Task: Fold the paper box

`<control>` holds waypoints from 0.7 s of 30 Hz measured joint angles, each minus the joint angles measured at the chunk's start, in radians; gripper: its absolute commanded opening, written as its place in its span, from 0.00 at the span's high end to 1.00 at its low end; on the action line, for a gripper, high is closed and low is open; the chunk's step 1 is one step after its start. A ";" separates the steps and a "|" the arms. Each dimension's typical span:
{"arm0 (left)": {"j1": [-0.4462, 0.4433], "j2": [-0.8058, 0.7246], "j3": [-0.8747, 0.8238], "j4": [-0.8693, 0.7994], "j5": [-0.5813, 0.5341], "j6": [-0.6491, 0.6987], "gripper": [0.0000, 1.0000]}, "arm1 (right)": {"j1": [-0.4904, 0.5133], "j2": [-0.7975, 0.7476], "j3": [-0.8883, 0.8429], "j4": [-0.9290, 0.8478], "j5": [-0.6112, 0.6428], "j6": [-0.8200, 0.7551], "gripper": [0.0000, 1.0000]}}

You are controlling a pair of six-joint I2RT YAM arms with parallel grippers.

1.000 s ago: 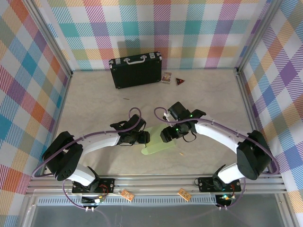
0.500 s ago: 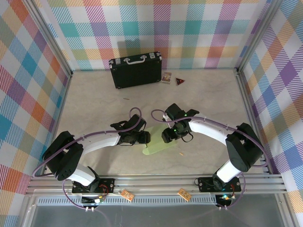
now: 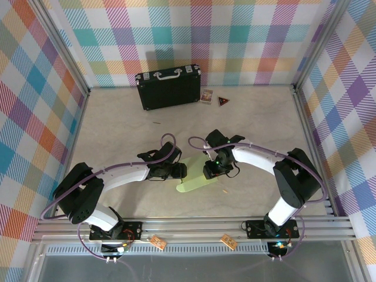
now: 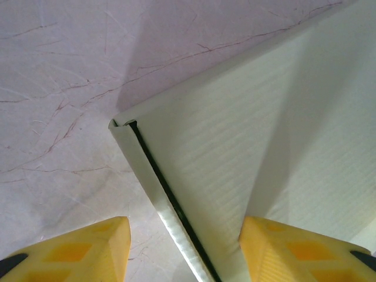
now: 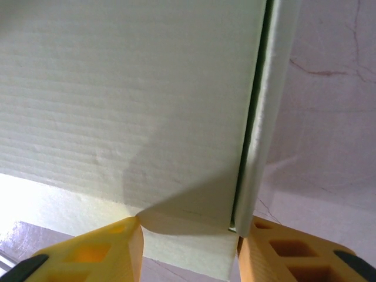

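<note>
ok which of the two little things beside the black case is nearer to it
The pale rectangular card, just off the right end of the black case; the dark triangle lies further right.

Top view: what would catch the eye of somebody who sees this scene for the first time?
First, the left gripper and the right gripper, which meet from either side at a pale green paper box in the middle of the table. Next, the bright checked walls all round, and a black case standing against the back wall.
</note>
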 measured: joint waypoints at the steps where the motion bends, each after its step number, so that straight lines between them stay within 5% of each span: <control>1: 0.000 0.000 0.002 -0.005 0.000 0.003 0.41 | 0.000 0.000 0.002 -0.002 0.000 0.000 0.59; 9: 0.023 -0.038 0.032 -0.161 -0.054 0.036 0.10 | 0.000 0.007 0.003 -0.006 -0.029 0.009 0.63; 16: 0.058 -0.365 0.031 -0.364 -0.062 0.036 0.13 | 0.005 0.017 0.003 0.014 -0.051 0.027 0.63; 21: 0.058 -0.494 -0.004 -0.380 -0.006 -0.002 0.28 | 0.005 0.018 0.003 0.024 -0.062 0.044 0.63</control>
